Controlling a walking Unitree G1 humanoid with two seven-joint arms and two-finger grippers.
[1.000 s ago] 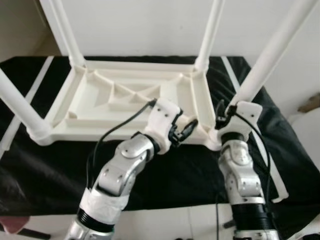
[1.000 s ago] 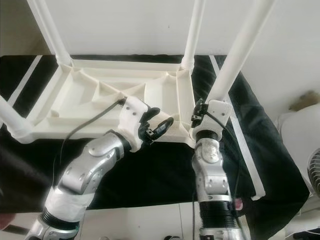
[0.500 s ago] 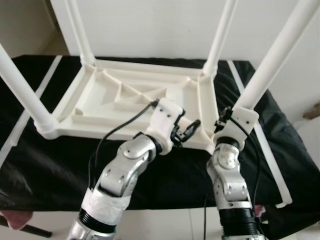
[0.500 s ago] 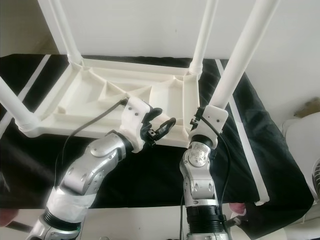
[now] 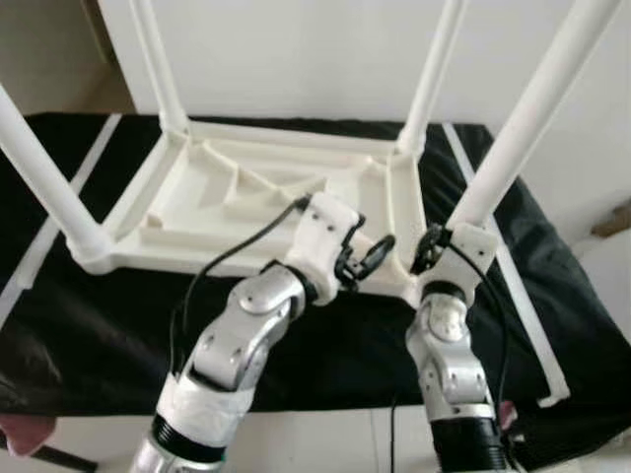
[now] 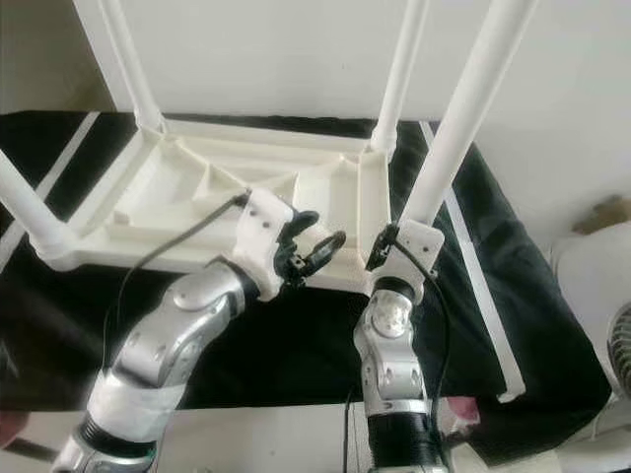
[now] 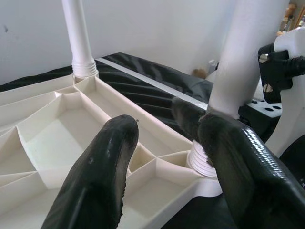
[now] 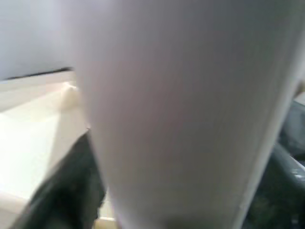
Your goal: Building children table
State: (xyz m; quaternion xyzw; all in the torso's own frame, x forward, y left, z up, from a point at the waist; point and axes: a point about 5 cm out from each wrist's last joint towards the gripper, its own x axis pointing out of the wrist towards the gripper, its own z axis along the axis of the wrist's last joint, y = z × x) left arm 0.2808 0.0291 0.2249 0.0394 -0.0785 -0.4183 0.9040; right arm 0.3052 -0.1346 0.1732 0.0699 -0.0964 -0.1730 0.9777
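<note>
Table [image 5: 246, 197] lies inverted on the black cloth [image 5: 89, 325], centre frame; right gripper [image 5: 434, 251] clamps the 4 o'clock leg [image 5: 513, 138], apparently to seat it, while left gripper [image 5: 363, 258], fingers spread, hovers beside at 9 o'clock.

Table [image 5: 246, 187]: white plastic, lay upside down on black cloth.
Legs [image 5: 523, 118]: four white tubes, all stood in corner sockets.
</note>
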